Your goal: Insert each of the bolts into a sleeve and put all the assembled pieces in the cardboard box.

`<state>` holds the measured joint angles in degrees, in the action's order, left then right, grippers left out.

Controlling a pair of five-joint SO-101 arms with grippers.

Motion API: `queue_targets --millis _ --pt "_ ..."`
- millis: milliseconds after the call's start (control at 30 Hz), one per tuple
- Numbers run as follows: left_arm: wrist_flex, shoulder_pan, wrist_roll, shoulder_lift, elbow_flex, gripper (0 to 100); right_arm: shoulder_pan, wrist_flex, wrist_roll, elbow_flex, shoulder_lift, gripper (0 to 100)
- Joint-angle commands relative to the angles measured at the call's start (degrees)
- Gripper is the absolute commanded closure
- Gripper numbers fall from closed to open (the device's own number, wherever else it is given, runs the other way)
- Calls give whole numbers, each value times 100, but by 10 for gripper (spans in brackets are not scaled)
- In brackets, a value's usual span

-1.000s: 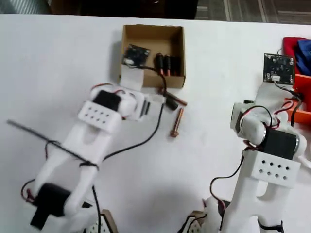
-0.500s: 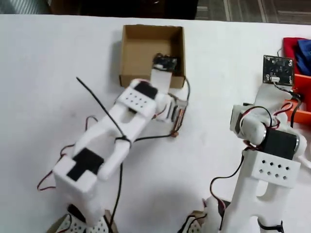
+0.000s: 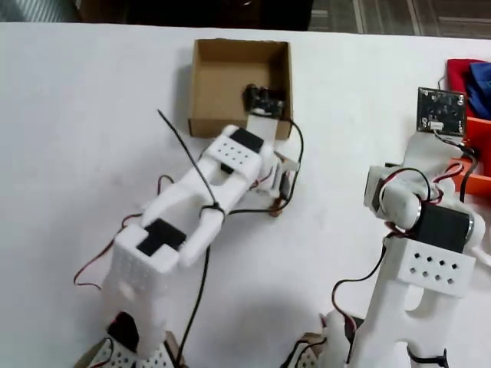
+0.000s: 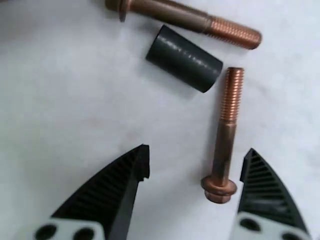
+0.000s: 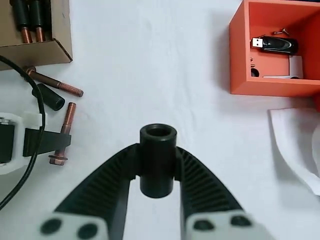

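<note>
Table is flat and smooth, so round parts will likely roll if nudged. Box sits at the back with assembled pieces inside. Left gripper is just in front of the box, jaws spread wide, straddling 1 bolt that lies near 1 finger, head towards me. Right gripper is well off to the side, clamped on a sleeve, bore open at the top (ready to take a bolt). A 2nd bolt and a loose sleeve lie just past the 1st bolt's threaded tip. My read is that the bolts are rigid metal, light for these arms and slippery on the plain shank. I'd pinch mid-shank just above the head and leave the threads free for insertion. Sleeves look stiff and smooth, so grip the body squarely.
</note>
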<state>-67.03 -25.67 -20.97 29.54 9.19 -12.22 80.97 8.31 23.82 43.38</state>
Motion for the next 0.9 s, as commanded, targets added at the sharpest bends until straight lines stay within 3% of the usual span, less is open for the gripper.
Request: queue_targets --millis 0,600,867 --pt "-35 -123 -53 -18 479 692 -40 13 -44 -26 163 978" --pt "-202 -369 -26 853 637 702 -40 4 -44 -26 163 978" --pt "-237 -325 325 949 1138 951 -40 4 -35 -26 163 978"
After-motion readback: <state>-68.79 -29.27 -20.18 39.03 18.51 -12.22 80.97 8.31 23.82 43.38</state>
